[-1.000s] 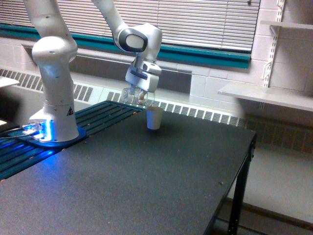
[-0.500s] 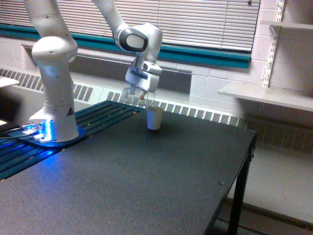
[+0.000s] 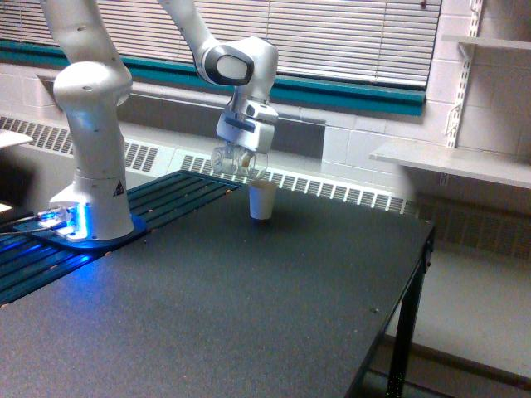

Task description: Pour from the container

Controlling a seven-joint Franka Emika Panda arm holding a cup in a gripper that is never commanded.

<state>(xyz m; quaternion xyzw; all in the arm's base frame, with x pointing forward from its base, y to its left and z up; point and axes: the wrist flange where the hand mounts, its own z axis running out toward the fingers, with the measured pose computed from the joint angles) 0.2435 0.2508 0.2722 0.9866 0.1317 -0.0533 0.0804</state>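
Clear cup tipped in the jaws, white paper cup just below and toward the exterior view's right

Gripper [image 3: 239, 157] clenched around the container [image 3: 235, 161], its long axis tilted well off upright, mouth apparently aimed at the paper cup [image 3: 262, 200] standing on the table [image 3: 274, 307]; reddish bits faintly visible; rim looks above, not touching

The white arm rises from its base [image 3: 87, 217] at the exterior view's left, where a blue light glows, climbs out of the top of the picture and comes back down through a rounded wrist joint [image 3: 236, 64]. Below the wrist the hand [image 3: 239, 160] points sideways over the worktop, tilted a little, its fingers closed on a clear cup [image 3: 234, 159] held tipped on its side.
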